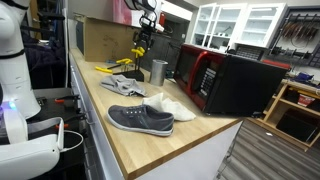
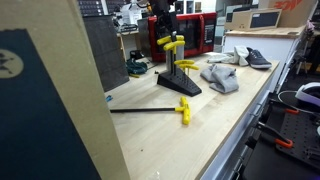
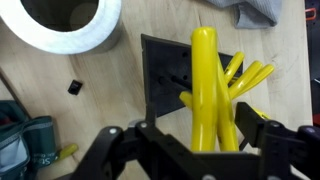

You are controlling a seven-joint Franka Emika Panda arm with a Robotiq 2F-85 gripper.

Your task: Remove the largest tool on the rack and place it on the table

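A black rack (image 2: 181, 88) stands on the light-wood table (image 2: 215, 140) and carries several yellow-handled tools. The largest tool's thick yellow handle (image 3: 204, 85) runs between my fingers in the wrist view; its dark end is hidden. My gripper (image 3: 200, 138) is open around that handle, with a gap on each side. In both exterior views the gripper (image 1: 146, 30) (image 2: 165, 25) hangs right over the rack top (image 1: 139, 52). Another tool (image 2: 160, 110) with a long dark shaft and a yellow T-handle lies on the table in front of the rack.
A steel cup (image 1: 158, 71) stands beside the rack. A grey shoe and a white (image 1: 172, 104) cloth lie on the table (image 1: 195, 145). A red-and-black microwave (image 1: 225, 80) and a cardboard box (image 1: 105, 40) stand behind. A pale round rim (image 3: 65, 30) shows beside the rack.
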